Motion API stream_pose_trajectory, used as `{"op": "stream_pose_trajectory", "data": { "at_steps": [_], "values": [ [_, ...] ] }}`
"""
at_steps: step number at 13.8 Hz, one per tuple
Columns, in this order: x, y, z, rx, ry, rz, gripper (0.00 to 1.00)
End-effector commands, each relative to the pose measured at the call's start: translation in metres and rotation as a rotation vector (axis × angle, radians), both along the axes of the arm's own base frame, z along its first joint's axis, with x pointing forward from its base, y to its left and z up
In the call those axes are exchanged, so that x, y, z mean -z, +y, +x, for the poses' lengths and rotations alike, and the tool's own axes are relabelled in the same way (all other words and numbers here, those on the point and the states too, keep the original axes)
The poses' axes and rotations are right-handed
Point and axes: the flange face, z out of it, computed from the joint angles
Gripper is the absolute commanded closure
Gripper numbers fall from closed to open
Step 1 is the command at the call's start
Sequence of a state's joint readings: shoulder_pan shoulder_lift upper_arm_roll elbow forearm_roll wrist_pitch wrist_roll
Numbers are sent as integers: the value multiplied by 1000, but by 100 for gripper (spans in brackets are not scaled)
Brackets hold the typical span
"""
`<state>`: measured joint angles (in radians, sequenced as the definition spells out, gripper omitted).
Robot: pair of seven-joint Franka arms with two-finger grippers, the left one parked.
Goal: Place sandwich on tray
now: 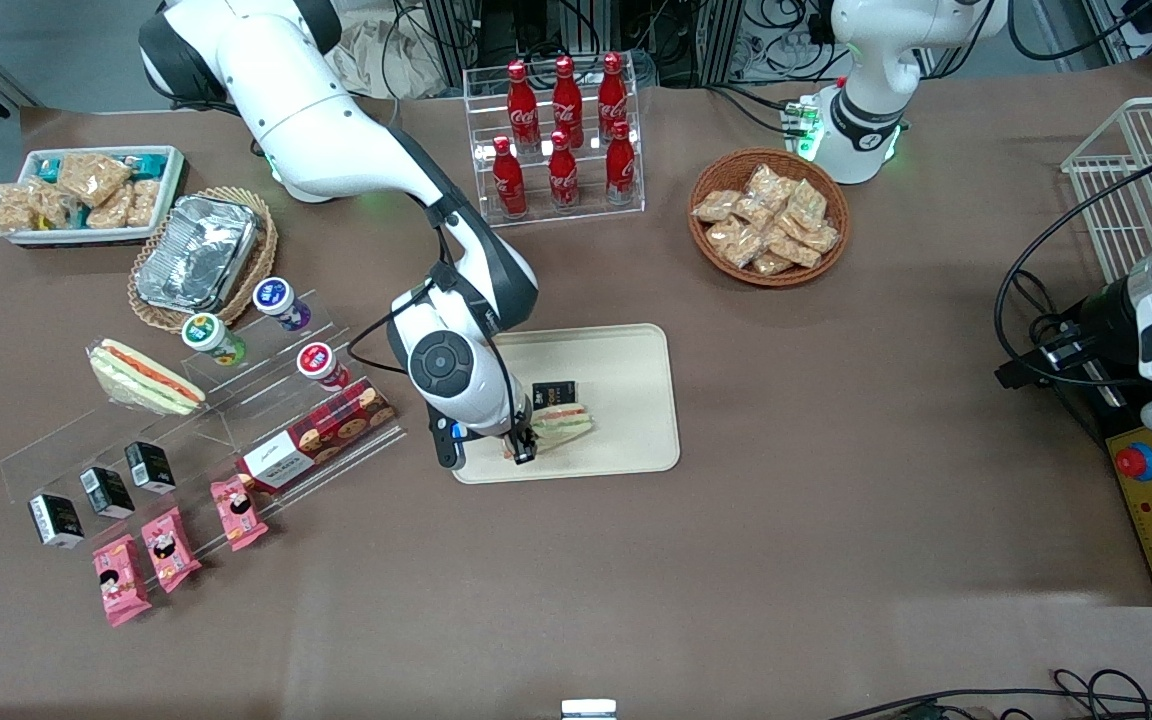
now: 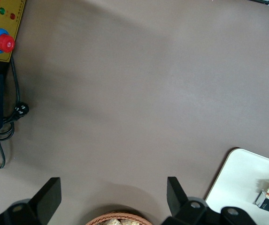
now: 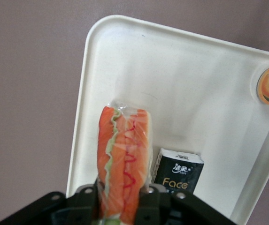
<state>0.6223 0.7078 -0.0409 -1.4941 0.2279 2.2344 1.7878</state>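
Sandwich [image 3: 124, 159] sits over the tray [image 3: 125, 51], just beside a black tissue pack [image 3: 178, 172], with your claw [image 3: 123, 199] opening around its end. Transport looks done; you have the rest of the release and retreat left.

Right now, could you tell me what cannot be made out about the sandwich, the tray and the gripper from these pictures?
- Clear-wrapped wedge sandwich: right wrist view, its gripped end is hidden by the gripper, opening around it; whether it rests on the tray is unclear.
- Large cream-beige plastic tray: front view, one corner is covered by the working arm; left wrist view, cut off by the edge.
- Small black tissue pack: front view, print too small to read.
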Motion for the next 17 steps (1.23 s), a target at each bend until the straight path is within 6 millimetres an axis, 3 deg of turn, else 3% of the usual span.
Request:
{"op": "stream_pose_trajectory", "data": {
  "at_steps": [1,2,5,8,12,17],
  "values": [
    [-1,1,-1,5,-7,12,42],
    [-4,1,-1,8,-8,14,28],
    [-32,-5,8,-19,-53,22,7],
    [-72,-31,23,-115,-114,-3,7],
    [-105,-65,27,-421,-100,-29,4],
    [-183,-165,40,-618,-79,-37,4]
  ]
}}
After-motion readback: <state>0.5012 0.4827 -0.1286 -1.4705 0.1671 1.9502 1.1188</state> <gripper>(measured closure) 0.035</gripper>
